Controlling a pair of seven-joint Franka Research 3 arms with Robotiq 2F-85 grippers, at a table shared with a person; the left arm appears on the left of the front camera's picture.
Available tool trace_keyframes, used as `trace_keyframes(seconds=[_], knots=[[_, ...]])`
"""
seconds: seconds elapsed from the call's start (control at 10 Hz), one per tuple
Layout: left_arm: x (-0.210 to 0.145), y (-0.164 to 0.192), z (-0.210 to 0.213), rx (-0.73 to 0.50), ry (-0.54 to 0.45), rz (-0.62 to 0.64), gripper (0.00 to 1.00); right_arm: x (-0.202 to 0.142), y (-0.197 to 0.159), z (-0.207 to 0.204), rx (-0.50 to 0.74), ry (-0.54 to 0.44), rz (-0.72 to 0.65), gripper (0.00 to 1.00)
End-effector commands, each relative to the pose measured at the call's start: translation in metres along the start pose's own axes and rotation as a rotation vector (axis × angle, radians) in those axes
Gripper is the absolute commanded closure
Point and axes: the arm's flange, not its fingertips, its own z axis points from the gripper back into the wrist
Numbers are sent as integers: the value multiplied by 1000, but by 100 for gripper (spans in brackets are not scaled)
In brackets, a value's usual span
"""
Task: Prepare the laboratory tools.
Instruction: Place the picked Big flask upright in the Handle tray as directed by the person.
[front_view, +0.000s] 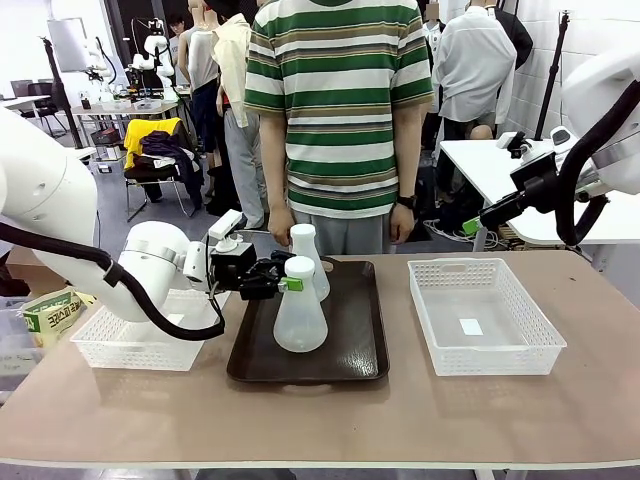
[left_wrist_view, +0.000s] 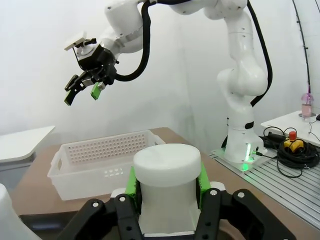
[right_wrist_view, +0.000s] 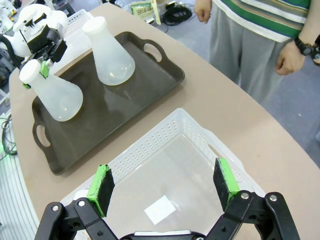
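Two frosted flasks upright on the dark tray (front_view: 350, 360) at mid-table: near flask (front_view: 299, 310) toward the robot's edge, far flask (front_view: 308, 258) just behind it, toward the person (front_view: 340, 110). Near flask's neck pinched between the green pads (left_wrist_view: 131, 181) of the left gripper (front_view: 284, 284), fingers closed on it just under the rim; base apparently resting on the tray, though contact hard to confirm. Far flask free, standing clear of the fingers. Left of the tray, a white mesh basket (front_view: 110, 345), partly behind the left arm. Right of the tray, a second basket (front_view: 484, 315), with a small white square on its floor. Above that basket, well apart from both flasks, the right gripper (right_wrist_view: 162, 187), fingers spread wide and holding nothing; same gripper raised high at the table's right side in the front view (front_view: 478, 222). Beyond the far edge, person in a green-striped shirt, hands (front_view: 402, 222) hanging at the sides, a dark watch (right_wrist_view: 303, 46) on one wrist.
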Motion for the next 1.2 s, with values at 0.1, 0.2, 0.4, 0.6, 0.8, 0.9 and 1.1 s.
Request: trace_keyframes(seconds=[0.1, 0.2, 0.4, 0.6, 0.8, 0.9, 1.1], knots=[[4, -2, -3, 0, 11, 39, 82, 0, 0, -1, -11, 3, 0, 0], [4, -2, -3, 0, 25, 40, 63, 0, 0, -1, -11, 3, 0, 0], [4, -3, -3, 2, 43, 47, 26, 0, 0, -1, -11, 3, 0, 0], [6, -4, -3, -6, 53, 47, 0, 0, 0, -1, -11, 3, 0, 0], [8, -5, -3, -10, 74, 59, 0, 0, 0, -1, -11, 3, 0, 0], [11, -7, -4, -40, 80, 87, 0, 0, 0, -1, -11, 3, 0, 0], [13, -7, -3, -43, 116, 110, 0, 0, 0, -1, -11, 3, 0, 0]])
